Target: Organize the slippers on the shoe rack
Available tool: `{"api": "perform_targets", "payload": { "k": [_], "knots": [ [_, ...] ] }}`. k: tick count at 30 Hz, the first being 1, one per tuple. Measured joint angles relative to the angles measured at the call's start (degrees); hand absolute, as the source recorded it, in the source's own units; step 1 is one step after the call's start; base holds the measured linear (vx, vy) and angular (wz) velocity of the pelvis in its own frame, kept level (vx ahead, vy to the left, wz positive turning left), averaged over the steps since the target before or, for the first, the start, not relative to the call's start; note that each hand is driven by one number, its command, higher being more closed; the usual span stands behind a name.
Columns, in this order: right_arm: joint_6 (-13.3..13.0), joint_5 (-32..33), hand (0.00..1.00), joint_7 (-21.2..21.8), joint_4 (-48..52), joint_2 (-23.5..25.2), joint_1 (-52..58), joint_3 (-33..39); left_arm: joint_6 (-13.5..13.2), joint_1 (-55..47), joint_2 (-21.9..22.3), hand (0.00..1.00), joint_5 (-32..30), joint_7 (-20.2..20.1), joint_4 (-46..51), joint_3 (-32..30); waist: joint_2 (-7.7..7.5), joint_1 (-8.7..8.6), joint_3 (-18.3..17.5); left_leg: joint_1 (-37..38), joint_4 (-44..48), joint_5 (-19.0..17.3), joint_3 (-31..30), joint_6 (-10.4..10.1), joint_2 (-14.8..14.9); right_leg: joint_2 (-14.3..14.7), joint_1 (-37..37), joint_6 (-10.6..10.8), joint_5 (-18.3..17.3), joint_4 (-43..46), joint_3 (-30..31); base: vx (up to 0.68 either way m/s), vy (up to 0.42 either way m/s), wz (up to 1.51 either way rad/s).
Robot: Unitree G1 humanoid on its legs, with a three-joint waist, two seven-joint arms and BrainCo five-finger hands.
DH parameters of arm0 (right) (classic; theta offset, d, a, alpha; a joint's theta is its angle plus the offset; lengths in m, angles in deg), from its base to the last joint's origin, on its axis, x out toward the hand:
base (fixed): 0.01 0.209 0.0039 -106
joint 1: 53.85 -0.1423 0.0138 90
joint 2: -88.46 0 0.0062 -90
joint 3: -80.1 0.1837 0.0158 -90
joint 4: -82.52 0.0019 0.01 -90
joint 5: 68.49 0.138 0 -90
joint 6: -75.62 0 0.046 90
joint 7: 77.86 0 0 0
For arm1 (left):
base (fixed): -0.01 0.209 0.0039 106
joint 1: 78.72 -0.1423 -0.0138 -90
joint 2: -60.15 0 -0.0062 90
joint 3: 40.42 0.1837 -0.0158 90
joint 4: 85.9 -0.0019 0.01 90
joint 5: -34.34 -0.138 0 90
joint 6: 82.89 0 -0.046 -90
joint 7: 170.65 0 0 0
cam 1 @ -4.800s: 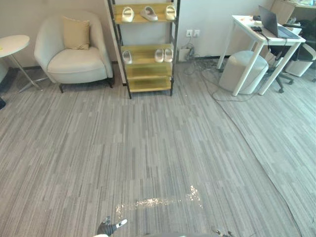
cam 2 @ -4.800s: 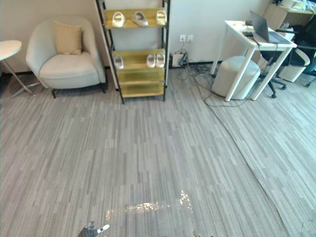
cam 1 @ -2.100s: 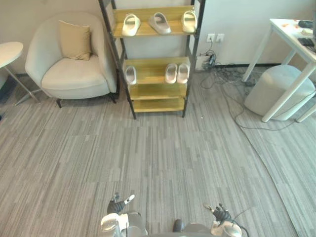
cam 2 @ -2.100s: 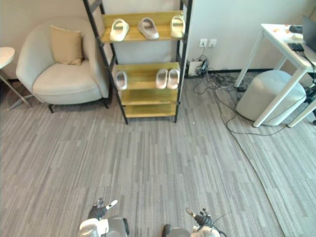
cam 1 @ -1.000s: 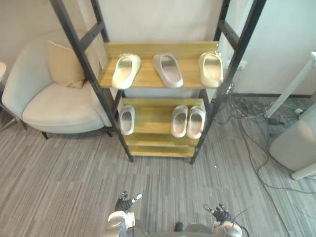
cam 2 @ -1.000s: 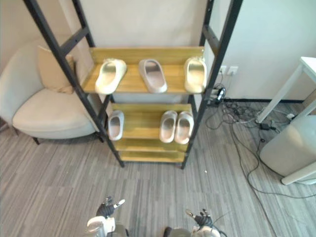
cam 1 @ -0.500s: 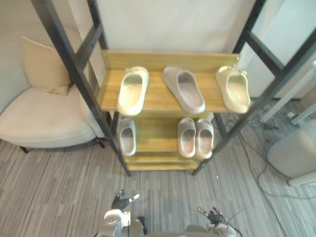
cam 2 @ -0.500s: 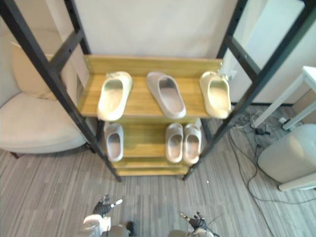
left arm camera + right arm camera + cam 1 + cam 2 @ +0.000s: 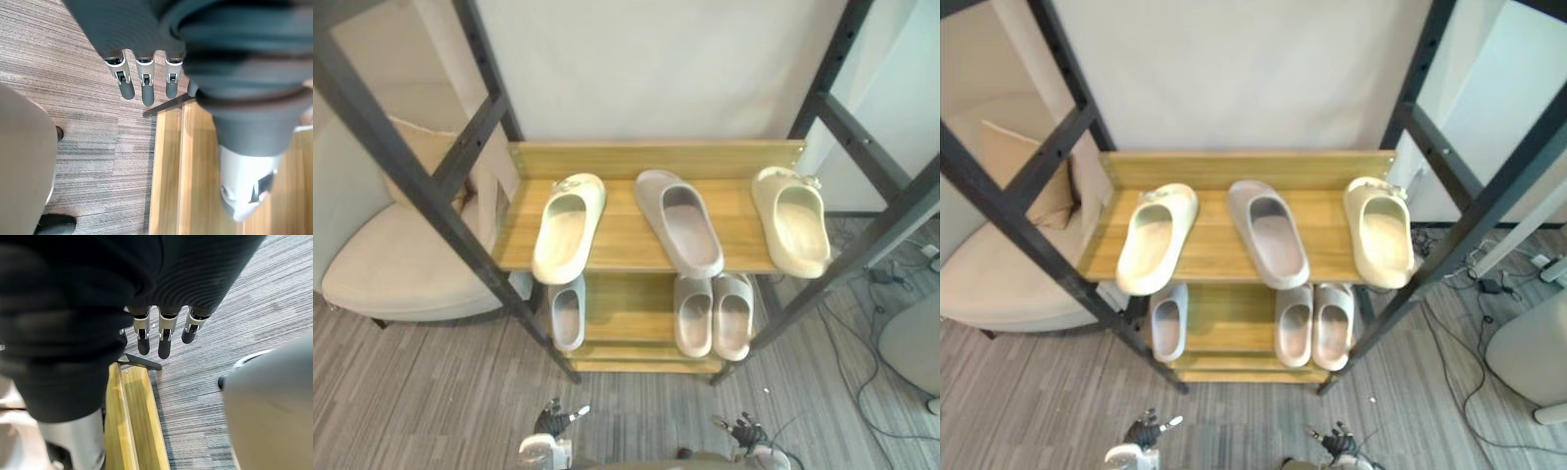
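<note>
The shoe rack has black posts and wooden shelves and stands straight ahead against the wall. On its upper shelf lie a cream slipper at the left, a taupe slipper angled in the middle and another cream slipper at the right. The lower shelf holds a single pale slipper at the left and a pair side by side at the right. My left hand and right hand hang low before the rack. Both are open and hold nothing, their fingers straight above the carpet beside the bottom shelf's edge.
A cream armchair with a tan cushion stands left of the rack. A white pouf and floor cables lie to the right. Grey striped carpet runs in front.
The camera has come much closer to the rack, so the shelves and slippers look larger. The slippers lie as before, and both hands stay low and open.
</note>
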Motion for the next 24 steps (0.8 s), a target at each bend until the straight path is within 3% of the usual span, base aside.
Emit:
{"api": "perform_targets", "payload": {
  "k": [3,8,11,17,20,21,24],
  "knots": [
    [0.0,0.0,0.00,-0.1,0.0,0.0,0.0,-0.1,0.0,0.0,-0.5,0.00,0.0,0.0,0.0,0.3,-0.02,-0.04,0.1,-0.2,-0.1,0.0,-0.1,0.0,-0.2,0.3,1.3,0.3,2.2,-3.8,0.2,-0.01,0.005,0.00],
    [-0.1,0.0,0.00,-1.8,4.2,0.7,1.3,-2.8,0.0,0.3,-2.0,0.00,0.0,0.1,-0.1,2.0,-1.41,-0.03,0.4,-0.8,-0.1,0.0,-0.7,0.0,-1.3,-0.1,2.9,0.9,5.5,-8.6,0.7,-0.06,0.025,-0.01],
    [-0.2,-1.3,0.00,-2.2,18.4,1.0,5.8,-7.3,0.0,0.5,-2.1,0.00,-0.3,0.4,0.1,2.1,-1.57,-0.04,0.5,-1.8,-0.4,0.0,0.3,0.0,-1.5,-0.2,1.4,1.0,7.2,-9.4,2.1,-0.08,0.016,-0.17],
    [-0.9,-6.9,0.00,-2.2,49.0,1.0,17.1,-9.1,-0.1,0.3,-2.3,0.00,-1.3,1.5,0.5,2.7,-1.99,-0.38,0.7,-1.7,-1.9,-0.1,1.7,-0.4,-1.3,0.0,0.1,0.9,9.0,-9.7,4.6,-0.14,-0.015,-0.20],
    [-1.5,-7.9,0.00,-2.1,57.2,1.0,20.3,-9.1,-0.1,-0.4,-2.3,0.00,-2.1,1.6,1.6,3.1,-1.96,-0.68,0.7,-1.7,-2.0,-0.3,3.2,-0.7,-1.1,0.3,-0.5,0.8,9.5,-9.7,5.8,-0.08,-0.025,-0.32],
    [-2.1,-9.0,0.00,-2.1,62.8,1.0,22.7,-9.2,-0.1,-0.8,-2.6,0.00,-2.3,1.6,1.8,3.8,-1.95,-1.72,0.7,-1.6,-2.0,-0.3,3.8,-0.9,-0.9,0.5,-0.8,0.7,9.8,-9.7,6.5,-0.04,-0.020,-0.18],
    [-3.0,-9.1,0.00,-1.5,68.7,1.0,26.0,-9.4,-0.1,-1.2,-2.6,0.00,-2.4,1.6,1.9,3.9,-1.70,-2.39,0.6,-1.5,-2.1,-0.4,4.7,-1.2,-0.5,0.9,-1.3,0.5,9.9,-9.6,7.0,-0.02,-0.027,-0.19]
  ]
}}
